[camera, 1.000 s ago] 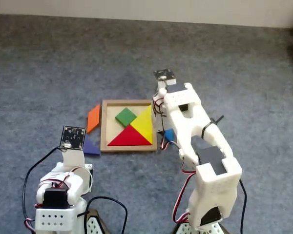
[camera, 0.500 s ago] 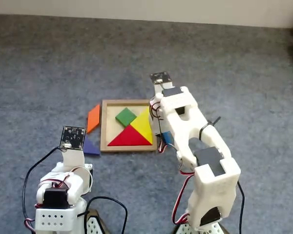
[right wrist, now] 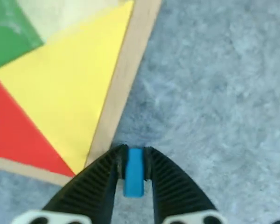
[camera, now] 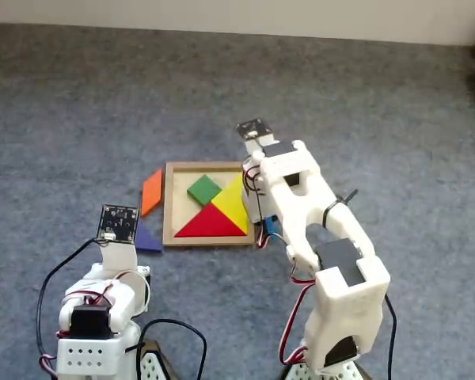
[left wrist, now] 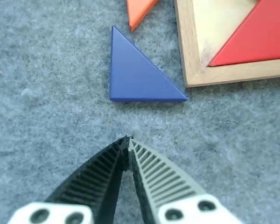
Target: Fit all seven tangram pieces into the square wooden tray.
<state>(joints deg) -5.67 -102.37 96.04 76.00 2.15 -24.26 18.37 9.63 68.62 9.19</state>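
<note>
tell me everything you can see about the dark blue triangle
The dark blue triangle is a matte right-angled piece, painted wood by the look. It lies flat on the grey carpet just outside the wooden tray, one sharp tip near the tray's corner. No gripper holds it; the shut left gripper sits apart, facing one short side.

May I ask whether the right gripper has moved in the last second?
Yes. The right gripper, shut on the blue piece, edged left toward the wooden tray in the high view.

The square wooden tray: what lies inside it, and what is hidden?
Inside the square wooden tray lie a green square piece, a yellow triangle and a red triangle; the right arm covers part of its rim.
</note>
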